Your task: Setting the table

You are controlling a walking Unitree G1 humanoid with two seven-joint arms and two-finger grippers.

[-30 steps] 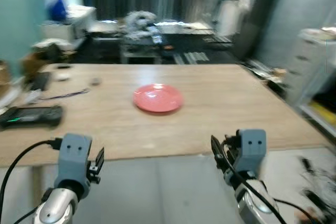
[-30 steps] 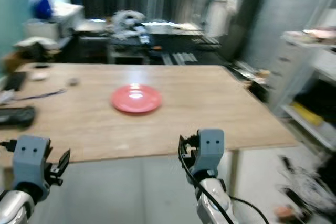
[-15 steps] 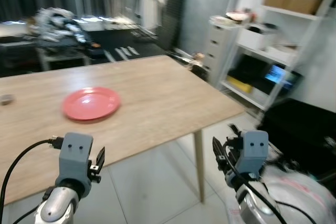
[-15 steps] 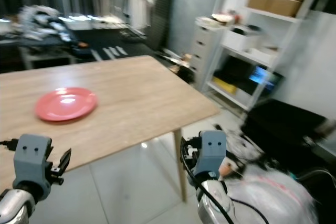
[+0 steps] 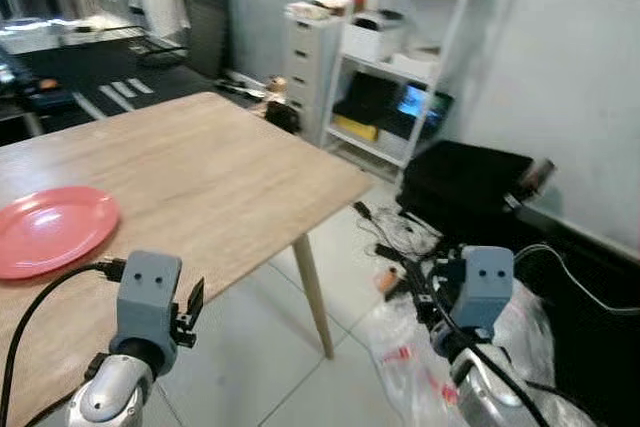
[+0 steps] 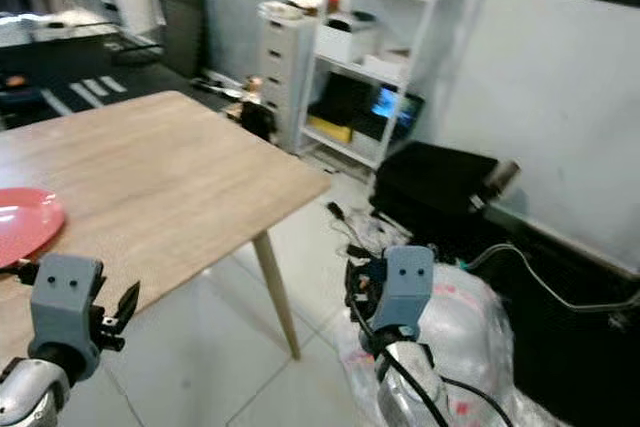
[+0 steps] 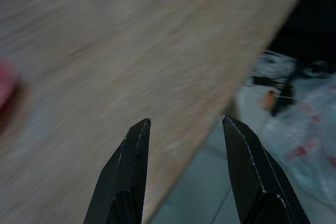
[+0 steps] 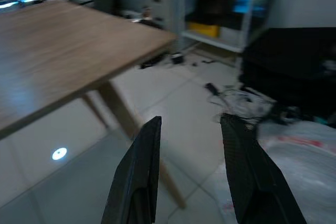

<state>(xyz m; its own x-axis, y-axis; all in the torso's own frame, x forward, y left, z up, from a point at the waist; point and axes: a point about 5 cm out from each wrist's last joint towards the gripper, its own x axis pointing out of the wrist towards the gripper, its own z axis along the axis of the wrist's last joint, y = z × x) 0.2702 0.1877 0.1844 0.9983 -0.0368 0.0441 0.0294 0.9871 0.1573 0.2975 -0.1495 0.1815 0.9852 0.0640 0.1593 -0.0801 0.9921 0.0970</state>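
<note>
Red plate (image 5: 45, 230) sits bare at far left on the bench (image 5: 200, 172); both grippers, left (image 7: 184, 129) and right (image 8: 190, 124), hover low, jaws wide, holding nothing.

A red plate (image 5: 50, 229) lies on the wooden table (image 5: 200, 177).

A red plate (image 5: 50, 230) lies on the wooden table (image 5: 210, 177) at the left side. Both grippers are held low in front: the left gripper (image 5: 192, 302) over the table edge, the right gripper (image 5: 418, 287) above a white plastic bag (image 5: 400, 347) on the tiled floor. A white shelf (image 5: 400, 47) stands behind.
</note>
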